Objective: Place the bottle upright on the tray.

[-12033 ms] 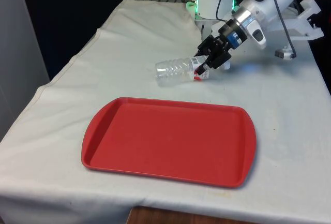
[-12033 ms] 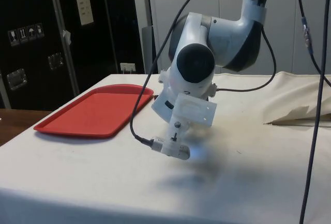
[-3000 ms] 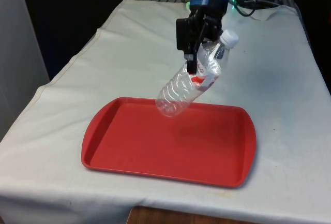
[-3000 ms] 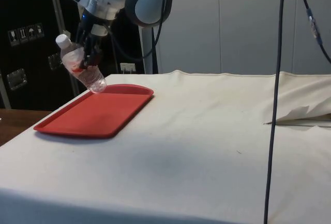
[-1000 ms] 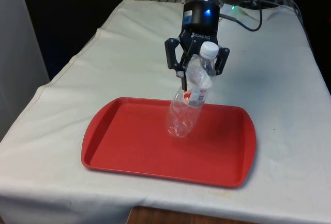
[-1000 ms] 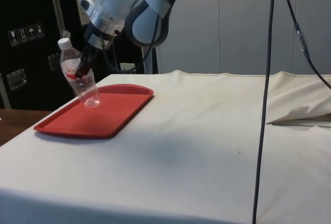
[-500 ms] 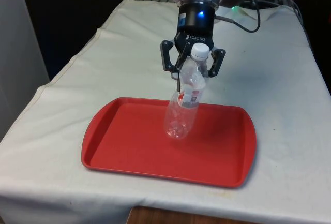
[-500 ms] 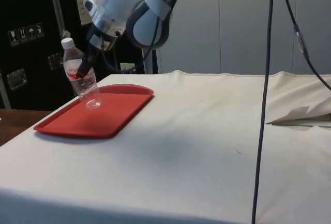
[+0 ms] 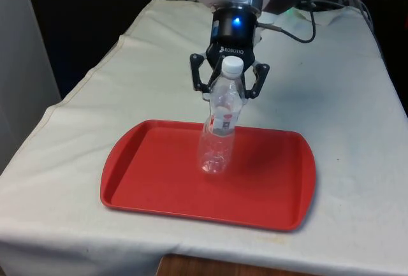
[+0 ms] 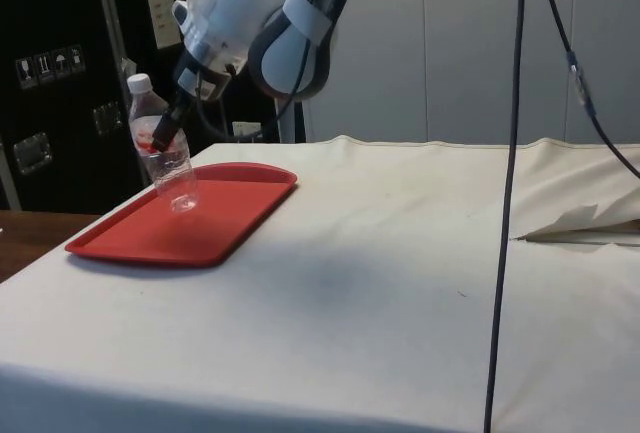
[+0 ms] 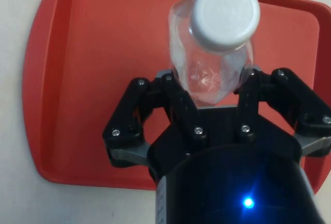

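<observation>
White cloth covered the table, with black curtain behind. Held the clear bottle in the gripper, fingers closed on its upper body below the white cap. Compared with half a second before: brought nearer to vertical, shifted slightly toward 9 o'clock in the front view, base lowered to or just above the red tray; contact not confirmed. Judged close to placement: only a slight lean right, so final levelling and release remaining. Positioned near tray centre, slightly toward 12 o'clock.

Read "ROBOTIQ" on the gripper body in the front view. Noted a red-and-white label on the bottle; its text illegible. Seen also in side view: bottle over tray.
</observation>
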{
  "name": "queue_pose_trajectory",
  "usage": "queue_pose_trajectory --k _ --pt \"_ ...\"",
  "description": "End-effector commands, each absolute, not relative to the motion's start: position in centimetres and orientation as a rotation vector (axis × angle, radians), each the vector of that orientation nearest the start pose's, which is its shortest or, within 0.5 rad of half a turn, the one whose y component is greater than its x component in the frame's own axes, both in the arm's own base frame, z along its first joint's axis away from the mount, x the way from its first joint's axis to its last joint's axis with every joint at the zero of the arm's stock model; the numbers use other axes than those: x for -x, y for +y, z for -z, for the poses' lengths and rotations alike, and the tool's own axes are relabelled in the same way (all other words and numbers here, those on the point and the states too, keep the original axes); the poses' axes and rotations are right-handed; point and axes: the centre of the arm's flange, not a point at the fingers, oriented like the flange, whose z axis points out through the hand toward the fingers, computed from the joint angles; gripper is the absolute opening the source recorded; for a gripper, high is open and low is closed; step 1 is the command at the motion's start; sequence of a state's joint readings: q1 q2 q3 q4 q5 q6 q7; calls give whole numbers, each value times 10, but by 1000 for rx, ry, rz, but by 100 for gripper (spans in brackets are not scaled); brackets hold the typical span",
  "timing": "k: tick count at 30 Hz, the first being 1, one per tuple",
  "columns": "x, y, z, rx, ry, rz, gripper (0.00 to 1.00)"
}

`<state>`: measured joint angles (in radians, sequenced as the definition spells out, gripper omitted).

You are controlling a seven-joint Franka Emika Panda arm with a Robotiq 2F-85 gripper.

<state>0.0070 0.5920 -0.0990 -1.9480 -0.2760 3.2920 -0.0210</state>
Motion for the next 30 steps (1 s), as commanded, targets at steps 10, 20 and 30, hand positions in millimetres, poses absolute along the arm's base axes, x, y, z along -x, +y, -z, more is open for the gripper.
queue_pose_trajectory --k 10,20,30 --pt "-669 -33 -248 3010 -279 1214 17" --pt "-673 -45 -239 2998 -182 1238 17" --pt "-678 -55 -234 2972 -79 1272 17"
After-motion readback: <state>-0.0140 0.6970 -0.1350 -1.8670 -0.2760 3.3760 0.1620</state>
